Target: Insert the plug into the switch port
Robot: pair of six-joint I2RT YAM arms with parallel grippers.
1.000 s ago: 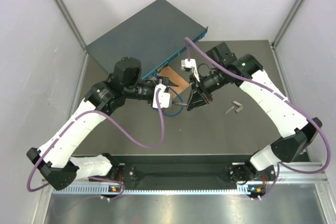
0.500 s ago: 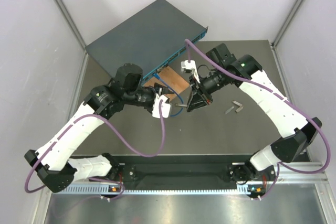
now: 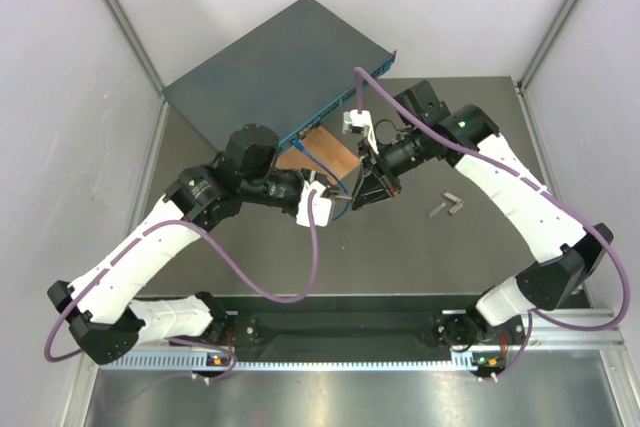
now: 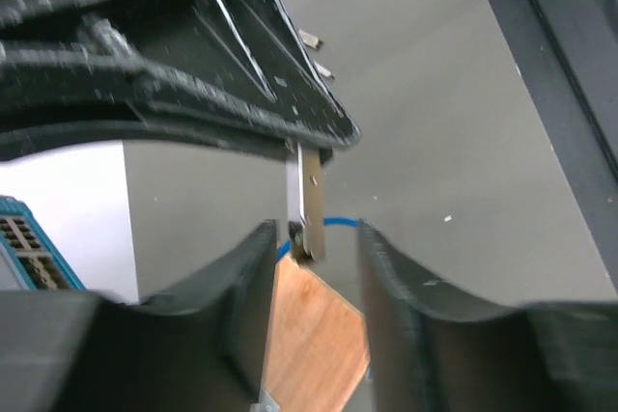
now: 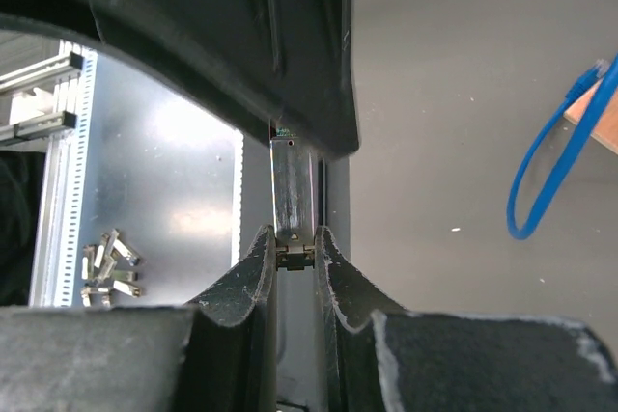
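The plug [image 5: 293, 202] is pinched by the right jaws and projects from their tips into the gap of the left jaws, which stand spread either side of it; the switch [image 3: 270, 62] lies beyond both jaws, port face toward them. Since one second ago the left jaws have moved in to meet the right jaws and narrowed. A wooden board [image 3: 322, 150] sits between jaws and port face; the counter [image 3: 400, 257] continues behind the jaws toward the arm bases.
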